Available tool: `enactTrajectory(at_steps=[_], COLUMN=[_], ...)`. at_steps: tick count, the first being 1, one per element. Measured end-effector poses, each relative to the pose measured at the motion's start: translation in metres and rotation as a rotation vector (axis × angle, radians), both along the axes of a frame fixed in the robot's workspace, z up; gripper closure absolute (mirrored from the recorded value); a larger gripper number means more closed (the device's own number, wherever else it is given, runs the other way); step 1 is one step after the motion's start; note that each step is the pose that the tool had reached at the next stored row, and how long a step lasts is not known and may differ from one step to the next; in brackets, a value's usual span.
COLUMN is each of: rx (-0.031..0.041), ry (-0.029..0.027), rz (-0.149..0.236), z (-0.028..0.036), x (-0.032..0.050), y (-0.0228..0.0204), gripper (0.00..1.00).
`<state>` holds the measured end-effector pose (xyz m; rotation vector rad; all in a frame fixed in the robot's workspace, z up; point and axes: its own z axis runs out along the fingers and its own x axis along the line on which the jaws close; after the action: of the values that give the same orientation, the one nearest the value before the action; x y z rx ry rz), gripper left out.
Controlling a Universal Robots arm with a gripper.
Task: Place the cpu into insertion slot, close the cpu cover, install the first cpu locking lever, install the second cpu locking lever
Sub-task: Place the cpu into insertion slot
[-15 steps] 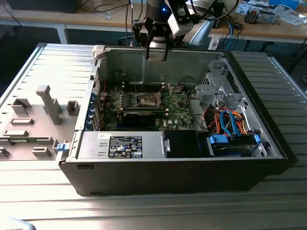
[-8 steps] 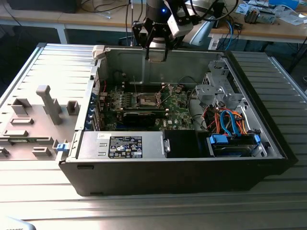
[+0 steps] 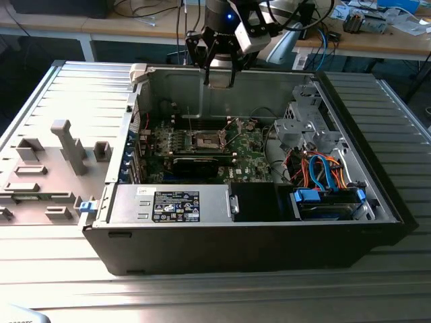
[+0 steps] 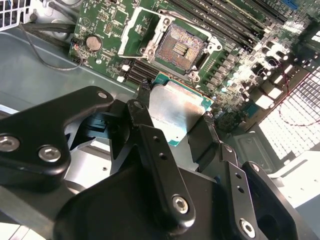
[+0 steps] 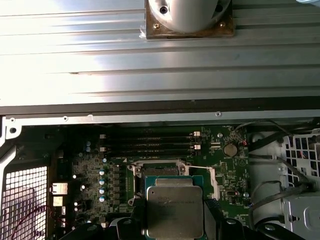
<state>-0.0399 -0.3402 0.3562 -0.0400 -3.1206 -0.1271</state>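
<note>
exterior view: gripper [image 3: 220, 73] hangs over the open pc case [image 3: 202, 252], just inside its far wall, w/ a pale flat piece between the fingertips, prob the cpu. the insertion slot [image 3: 207, 140] lies below on the green board [image 3: 252, 161], about mid-board and well apart from the gripper. i'd judge it's held high so the chip clears the case rim and cables.

second wrist view: the cpu [image 4: 175, 112] is pinched by two opposite edges between the black fingers [image 4: 144, 90]. the gripper [image 4: 176, 106] is clamped on it, metal top toward the cam. an edge grip likely keeps the underside contacts untouched. the insertion slot [image 4: 180, 47] is bare, its dark pin field showing. the cpu cover [image 4: 127, 30] is swung back off it toward the board edge by the coin cell [image 4: 93, 43], so nothing blocks the way down. the chip is apart from the slot, not seated.

first wrist view: the cpu [image 5: 175, 207] hides most of the insertion slot [image 5: 165, 170]; just the slot's edge nearest the ram rows [image 5: 150, 141] peeks out. so the chip looks nearly lined up over the socket and squared to its sides. placing not yet done, cover not closed.
</note>
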Motion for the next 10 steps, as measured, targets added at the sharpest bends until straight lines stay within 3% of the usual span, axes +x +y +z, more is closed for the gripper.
enactTrajectory(at_steps=[10], rx=[-0.0002], ry=[0.0], rz=[0.0], z=[-0.0032], x=[0.0], y=[0.0], gripper=[0.46])
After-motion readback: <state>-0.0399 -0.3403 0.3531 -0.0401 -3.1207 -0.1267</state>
